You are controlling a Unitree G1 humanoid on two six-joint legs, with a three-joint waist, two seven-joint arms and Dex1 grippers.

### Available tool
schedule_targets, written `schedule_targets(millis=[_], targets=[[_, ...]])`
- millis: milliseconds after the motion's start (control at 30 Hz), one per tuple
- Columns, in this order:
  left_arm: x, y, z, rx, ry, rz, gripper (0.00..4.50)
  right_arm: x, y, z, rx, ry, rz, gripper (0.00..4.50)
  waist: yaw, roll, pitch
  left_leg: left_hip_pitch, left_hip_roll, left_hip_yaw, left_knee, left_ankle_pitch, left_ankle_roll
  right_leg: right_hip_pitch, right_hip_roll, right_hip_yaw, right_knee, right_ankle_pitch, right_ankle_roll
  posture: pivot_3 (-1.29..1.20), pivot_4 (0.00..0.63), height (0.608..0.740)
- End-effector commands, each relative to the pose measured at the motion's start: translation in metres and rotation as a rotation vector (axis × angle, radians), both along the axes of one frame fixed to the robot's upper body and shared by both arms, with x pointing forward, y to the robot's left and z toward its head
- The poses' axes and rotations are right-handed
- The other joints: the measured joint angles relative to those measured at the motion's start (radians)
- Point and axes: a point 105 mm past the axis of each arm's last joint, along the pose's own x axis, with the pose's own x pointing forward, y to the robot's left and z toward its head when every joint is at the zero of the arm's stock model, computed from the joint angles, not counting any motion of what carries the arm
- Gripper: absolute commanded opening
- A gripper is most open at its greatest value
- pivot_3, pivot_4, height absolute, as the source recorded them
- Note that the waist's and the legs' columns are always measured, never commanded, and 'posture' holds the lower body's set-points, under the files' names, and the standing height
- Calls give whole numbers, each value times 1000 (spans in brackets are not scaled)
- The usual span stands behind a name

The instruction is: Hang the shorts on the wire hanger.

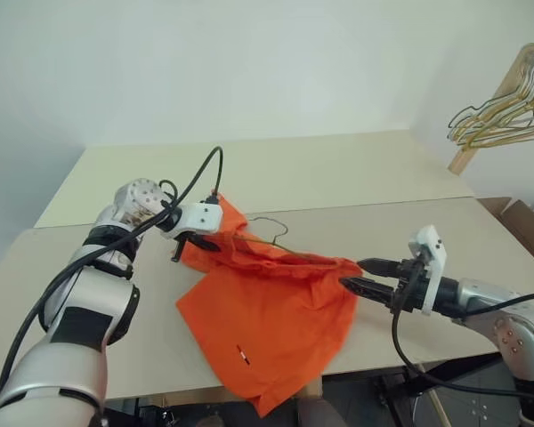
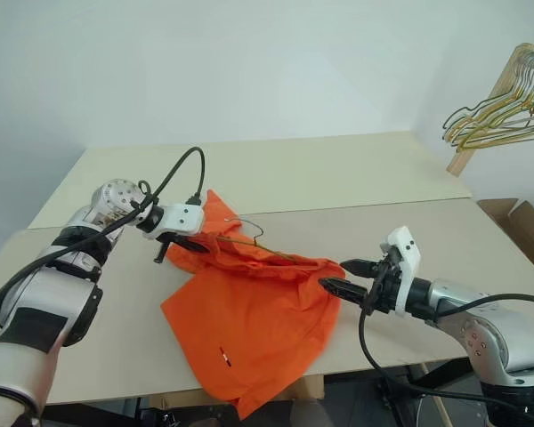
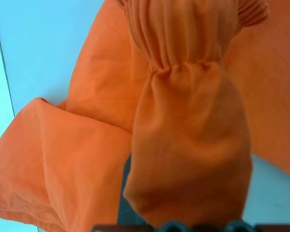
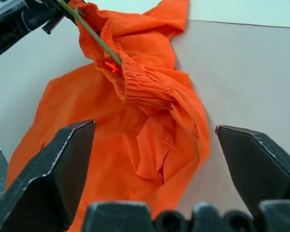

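Orange shorts (image 1: pixel 267 329) sprawled across table (image 1: pixel 481 240), lower edge drooping off near side. Left pincer (image 1: pixel 196 238) pinching bunched waistband, lifted a bit. Wire hanger (image 1: pixel 269 229) poking out beside it, partly inside fabric. Right pincer (image 1: pixel 360 274) spread wide, tips just beside shorts' edge, holding nothing.

The room is evenly lit, bright and soft, with no glare on the pale bench (image 1: pixel 276 169). Shadows are faint. The shorts (image 1: pixel 267 320) look sharp from above, but up close by the left wrist their fabric blurs, and there the bench takes a bluish tint.
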Motion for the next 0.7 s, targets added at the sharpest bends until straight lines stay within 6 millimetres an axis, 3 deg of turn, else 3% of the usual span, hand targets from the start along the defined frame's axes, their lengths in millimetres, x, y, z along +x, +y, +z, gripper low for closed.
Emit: schedule_targets(millis=[33,100,233,367,533,700], targets=[[6,-5,18,-31,-51,-9,0,1,2,49,-3,-205,38,4465,-5,0,0,0,0,0,0,0,0,0,0,0,0,0,0,-197,0,740],[6,-5,19,-33,-50,-11,0,-2,11,64,0,-256,79,4465,-7,0,0,0,0,0,0,0,0,0,0,0,0,0,0,-197,0,740],[5,-7,19,-36,-47,-14,0,0,45,82,-38,-344,186,4465,-16,0,0,0,0,0,0,0,0,0,0,0,0,0,0,-198,0,740],[5,-10,19,-38,-42,-24,0,18,81,71,-226,-353,259,4465,-26,0,0,0,0,-1,0,0,0,0,0,0,0,0,0,-203,0,740],[5,-16,20,-48,-41,-42,0,35,116,70,-318,-327,336,4465,-35,0,0,-1,0,-1,0,0,0,-1,-1,-1,1,0,0,-201,0,740],[4,-18,20,-54,-39,-49,0,42,127,60,-406,-259,368,4465,-37,0,0,-9,-1,-4,2,0,-1,-9,-2,-3,5,0,0,-200,0,740]])
